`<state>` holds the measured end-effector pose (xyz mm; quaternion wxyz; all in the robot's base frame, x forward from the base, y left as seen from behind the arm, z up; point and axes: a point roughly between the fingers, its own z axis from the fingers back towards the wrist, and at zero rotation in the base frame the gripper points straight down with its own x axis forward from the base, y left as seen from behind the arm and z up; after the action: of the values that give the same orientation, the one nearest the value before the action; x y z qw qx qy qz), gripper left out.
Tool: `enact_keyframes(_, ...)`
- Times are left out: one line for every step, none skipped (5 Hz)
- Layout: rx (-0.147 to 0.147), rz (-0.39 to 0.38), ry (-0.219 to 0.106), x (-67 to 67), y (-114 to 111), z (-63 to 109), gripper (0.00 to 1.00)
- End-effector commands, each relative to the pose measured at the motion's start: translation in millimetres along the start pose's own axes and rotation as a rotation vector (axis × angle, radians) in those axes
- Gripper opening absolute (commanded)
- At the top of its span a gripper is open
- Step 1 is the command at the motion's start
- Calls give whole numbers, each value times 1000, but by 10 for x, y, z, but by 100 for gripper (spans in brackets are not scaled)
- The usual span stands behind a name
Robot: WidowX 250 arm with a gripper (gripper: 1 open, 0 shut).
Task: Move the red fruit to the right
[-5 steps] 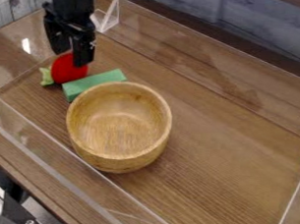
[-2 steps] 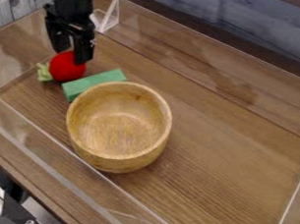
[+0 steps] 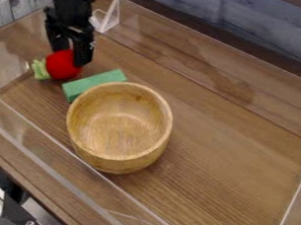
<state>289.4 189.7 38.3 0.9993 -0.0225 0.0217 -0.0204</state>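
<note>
The red fruit [image 3: 60, 66] lies on the wooden table at the upper left, its green stem pointing left. My gripper [image 3: 66, 51] points straight down right over it, open, with its black fingers [image 3: 83, 51] standing on either side of the fruit's top. Whether the fingers touch the fruit I cannot tell. The fruit's upper edge is hidden behind the fingers.
A flat green block [image 3: 95, 83] lies just right of the fruit. A wooden bowl [image 3: 116, 151] stands in front of it near the middle. Clear plastic walls [image 3: 8, 107] ring the table.
The gripper has come down and a little to the left over the fruit, still open. The fruit now sits slightly further left and more of its stem shows.
</note>
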Motion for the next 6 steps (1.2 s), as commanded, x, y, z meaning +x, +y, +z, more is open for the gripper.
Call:
enact_keyframes(36,16,-47,65,106,176,100)
enact_keyframes(33,21,-44,74,106,169,100)
enact_keyframes(30,25,-42,84,106,159,100)
enact_keyframes(27,29,-39,95,109,148,100)
enact_keyframes(25,33,-36,106,108,140,100)
enact_keyframes(28,52,-50,100,83,262,0)
